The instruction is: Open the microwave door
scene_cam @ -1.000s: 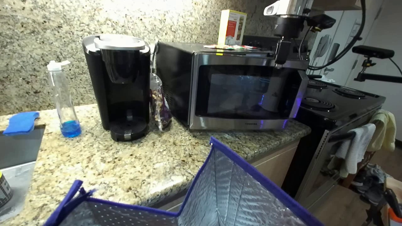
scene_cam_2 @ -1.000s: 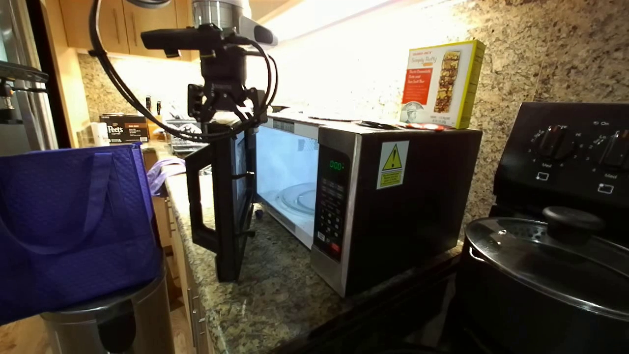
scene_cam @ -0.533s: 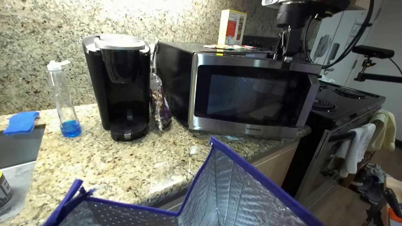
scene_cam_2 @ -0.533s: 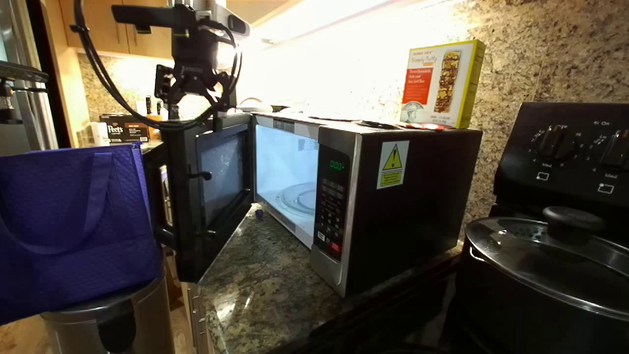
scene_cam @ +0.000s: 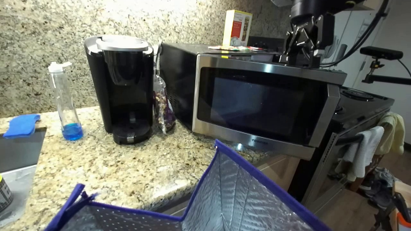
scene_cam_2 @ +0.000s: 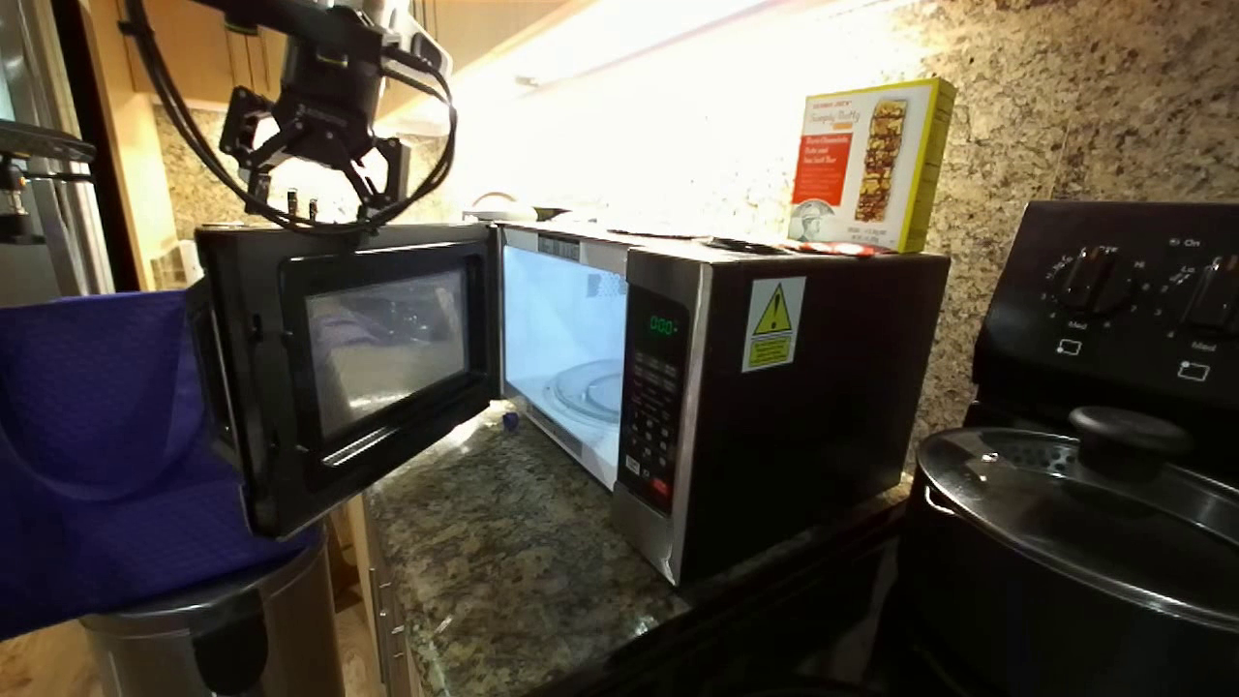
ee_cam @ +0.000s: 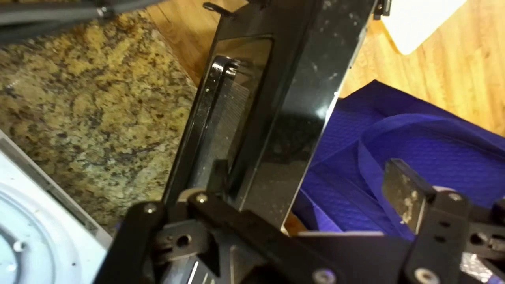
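Observation:
The microwave door (scene_cam: 257,102), a steel-framed panel with a dark window, stands wide open in both exterior views. Its black inner side (scene_cam_2: 271,387) faces the camera in an exterior view. The microwave (scene_cam_2: 803,416) stands on the counter with its lit inside showing. My gripper (scene_cam_2: 315,208) is at the door's top edge near the free end; it also shows here (scene_cam: 301,61). In the wrist view my gripper (ee_cam: 307,177) is open, one finger over the door's inner side and the other beyond its outer side. I cannot tell whether a finger touches the door.
A purple bag (scene_cam_2: 97,436) stands on a metal bin (scene_cam_2: 223,639) close to the door's outer side. A coffee maker (scene_cam: 128,70) stands beside the microwave. A snack box (scene_cam_2: 871,165) is on the microwave. A lidded pot (scene_cam_2: 1065,581) is on the stove.
The door has swung further open, its free end moving away from the microwave toward the purple bag. My gripper has moved along with it, turned and tilted.

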Robot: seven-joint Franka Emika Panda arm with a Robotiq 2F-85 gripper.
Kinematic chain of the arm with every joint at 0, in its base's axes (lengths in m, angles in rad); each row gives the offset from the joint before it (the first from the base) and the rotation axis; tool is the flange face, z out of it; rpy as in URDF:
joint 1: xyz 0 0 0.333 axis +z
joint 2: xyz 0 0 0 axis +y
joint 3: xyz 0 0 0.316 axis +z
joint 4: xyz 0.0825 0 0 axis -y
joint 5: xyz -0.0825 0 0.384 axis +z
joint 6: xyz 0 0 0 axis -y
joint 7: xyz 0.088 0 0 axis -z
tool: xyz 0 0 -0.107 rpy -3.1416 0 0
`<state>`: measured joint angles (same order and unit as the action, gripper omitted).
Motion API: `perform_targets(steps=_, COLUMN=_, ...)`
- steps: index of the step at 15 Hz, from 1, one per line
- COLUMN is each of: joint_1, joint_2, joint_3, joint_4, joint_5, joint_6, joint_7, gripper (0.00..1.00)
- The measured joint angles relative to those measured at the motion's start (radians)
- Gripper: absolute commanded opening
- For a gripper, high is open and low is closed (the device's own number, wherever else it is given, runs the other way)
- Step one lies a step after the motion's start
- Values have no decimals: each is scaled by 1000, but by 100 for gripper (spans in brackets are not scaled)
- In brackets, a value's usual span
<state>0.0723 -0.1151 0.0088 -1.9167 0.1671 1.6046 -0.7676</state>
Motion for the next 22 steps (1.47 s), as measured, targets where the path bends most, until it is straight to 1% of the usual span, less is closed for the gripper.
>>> perform_targets(steps=1, joint_1=0, joint_2=0, joint_3=0, joint_4=6, joint_5=22, joint_6=-24, joint_7=-35, gripper=100)
perform_targets(steps=3, joint_1=-2, joint_2=-1, joint_3=-1, joint_4=14, joint_5=29, joint_6=-28, joint_7=-33, gripper=100)
perform_targets(steps=8, joint_1=-15, joint_2=-44, joint_3=-28, joint_4=0, joint_5=32, joint_6=92, joint_7=114, gripper=100)
perform_targets(steps=11, joint_1=-27, joint_2=-118, joint_3=-48, joint_4=-53, joint_5=31, joint_6=152, joint_7=220, gripper=100)
perform_targets(steps=14, joint_1=-49, joint_2=-206, joint_3=-77, joint_4=-122, joint_5=27, joint_6=185, joint_7=319, gripper=100)
perform_targets(steps=18, joint_1=-98, joint_2=-308, joint_3=-115, joint_4=-213, joint_5=17, joint_6=221, joint_7=446, gripper=100)
perform_targets(steps=22, joint_1=-158, joint_2=-381, joint_3=-135, joint_4=-286, joint_5=-15, joint_6=254, joint_7=586, gripper=100)
